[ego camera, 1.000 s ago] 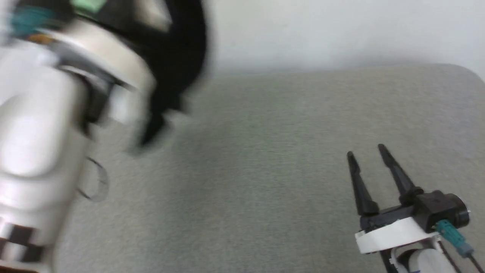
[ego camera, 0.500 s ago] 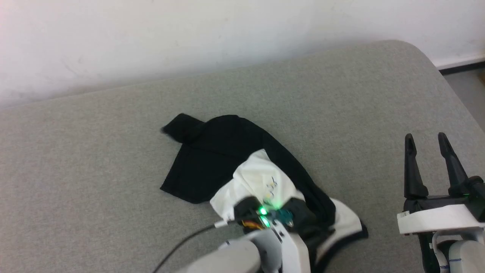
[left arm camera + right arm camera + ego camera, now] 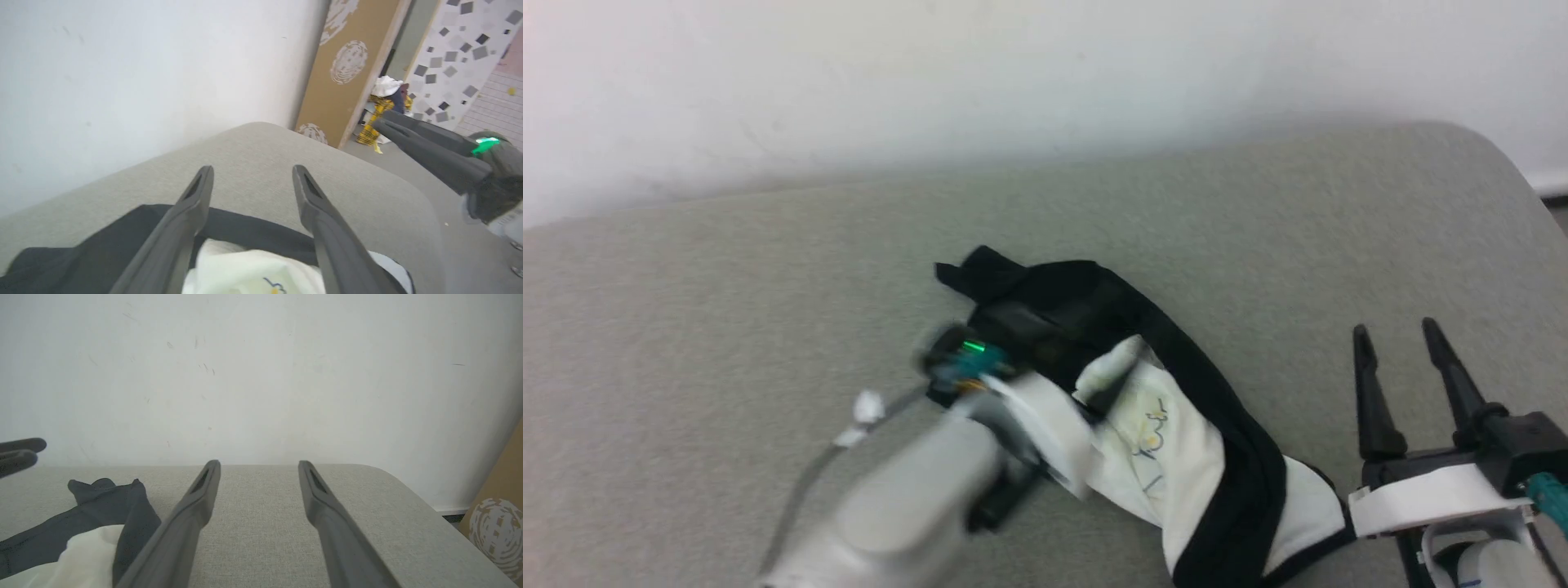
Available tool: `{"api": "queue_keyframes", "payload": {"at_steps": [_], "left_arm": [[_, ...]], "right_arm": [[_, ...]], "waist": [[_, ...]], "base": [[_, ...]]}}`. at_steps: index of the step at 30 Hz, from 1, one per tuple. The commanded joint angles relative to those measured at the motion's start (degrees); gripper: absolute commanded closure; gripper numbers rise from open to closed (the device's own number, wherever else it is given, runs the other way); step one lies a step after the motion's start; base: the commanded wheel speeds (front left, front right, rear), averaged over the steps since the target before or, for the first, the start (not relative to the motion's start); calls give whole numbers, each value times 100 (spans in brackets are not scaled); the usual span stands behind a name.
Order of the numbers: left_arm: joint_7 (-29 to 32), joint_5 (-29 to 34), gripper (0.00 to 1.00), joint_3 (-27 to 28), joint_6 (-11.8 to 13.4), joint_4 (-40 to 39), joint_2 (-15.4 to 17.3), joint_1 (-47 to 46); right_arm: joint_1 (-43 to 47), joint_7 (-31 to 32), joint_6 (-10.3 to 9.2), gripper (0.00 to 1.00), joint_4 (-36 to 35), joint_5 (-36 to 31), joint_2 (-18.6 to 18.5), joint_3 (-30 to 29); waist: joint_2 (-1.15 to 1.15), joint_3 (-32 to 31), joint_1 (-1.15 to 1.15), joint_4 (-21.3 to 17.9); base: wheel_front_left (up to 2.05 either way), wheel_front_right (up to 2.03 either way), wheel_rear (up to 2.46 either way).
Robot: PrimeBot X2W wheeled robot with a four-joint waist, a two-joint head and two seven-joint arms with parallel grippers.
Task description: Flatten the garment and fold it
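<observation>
no legible text; blurred blue-yellow print (image 3: 1150,437) on the garment (image 3: 1086,306)

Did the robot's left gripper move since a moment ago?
Yes. In the head view the left gripper went left, away from the cushion's rounded corner, toward the wall.

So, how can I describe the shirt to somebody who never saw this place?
Find the wide grey cushion by the white wall. Near its middle lies a crumpled shirt, white with black sleeves and a small yellow-and-blue print. Unlike the hard dark right gripper beside it, it is soft cloth.
</observation>
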Motion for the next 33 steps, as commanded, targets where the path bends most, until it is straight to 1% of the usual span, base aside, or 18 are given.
{"api": "queue_keyframes", "payload": {"at_steps": [1, 4, 5, 8, 12, 14, 17, 20, 23, 27, 33], "left_arm": [[-92, 29, 0, 357, 228, -131, 331, -17], [-126, 85, 0, 1073, 629, -500, 735, 290], [-126, 85, 0, 1073, 629, -500, 735, 290], [-130, 262, 0, 1995, 964, -1147, 1026, 932], [-131, 604, 0, 2974, 1151, -1783, 1224, 1947], [-131, 819, 0, 3256, 1156, -1945, 1261, 2397], [-132, 1129, 0, 3480, 1169, -2143, 1194, 3022], [-132, 1370, 0, 3584, 1169, -2208, 1006, 3552], [-132, 1551, 0, 3705, 1115, -2246, 716, 3944], [-132, 1779, 0, 3841, 928, -2238, 422, 4143], [-132, 2023, 0, 4068, 636, -2144, 239, 4025]], "right_arm": [[73, -26, -11, 0, 33, -69, 11, 60], [147, -26, -11, 0, 48, -181, 11, 157], [147, -26, -11, 0, 48, -181, 11, 157], [248, -26, -11, 0, 61, -199, 11, 220], [342, -26, -11, 0, 53, -166, 11, 247], [374, -26, -11, 0, 53, -138, 11, 238], [437, -26, -11, 0, 84, -104, 11, 261], [490, -26, -11, 0, 112, -74, 11, 318], [543, -26, -11, 0, 148, -19, 11, 400], [557, -26, -11, 0, 175, -5, 11, 437], [439, -26, -11, 0, 242, -115, 11, 439]], "waist": [[0, -425, 0, 457], [0, -547, 0, 592], [0, -547, 0, 592], [0, -624, 0, 730], [0, -638, 0, 880], [0, -645, 0, 939], [0, -658, 0, 995], [0, -665, 0, 1030], [0, -657, 0, 1056], [0, -619, 0, 1109], [0, -476, 0, 1190]], "base": [[0, 0, 0], [0, 0, 0], [0, 0, 0], [0, 0, 0], [0, 0, 0], [0, 0, 0], [0, 0, 0], [0, 0, 0], [0, 0, 0], [0, 0, 0], [0, 0, 0]]}}
